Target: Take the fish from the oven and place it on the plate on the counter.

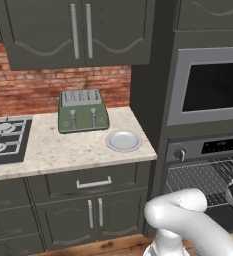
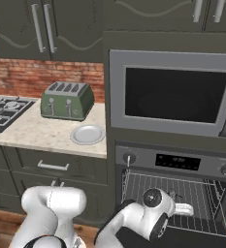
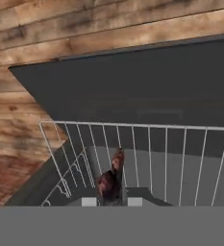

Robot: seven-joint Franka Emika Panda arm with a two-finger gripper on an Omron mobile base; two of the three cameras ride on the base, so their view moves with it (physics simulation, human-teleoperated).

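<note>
One small fish [image 3: 114,178], dark brown with reddish mottling and a tapering tail end pointing away from the camera, shows in the hand view above the wire rack [image 3: 147,153] of the open oven [image 2: 175,193]. The gripper [image 3: 112,201] is clenched around its near end. On the beige counter [image 1: 63,150], the pale round plate [image 1: 123,140] sits just beside the green toaster [image 1: 82,111].

1. The fish [image 3: 112,180] is cut off at its lower end by the gripper [image 3: 112,202]; its shape is too dark and small to read.
2. The oven [image 1: 208,175] runs off the right edge in the left base view.
3. The hob [image 1: 5,140] is cropped at the left edge.
4. The fingertips are mostly hidden, so their grip cannot be judged.
</note>
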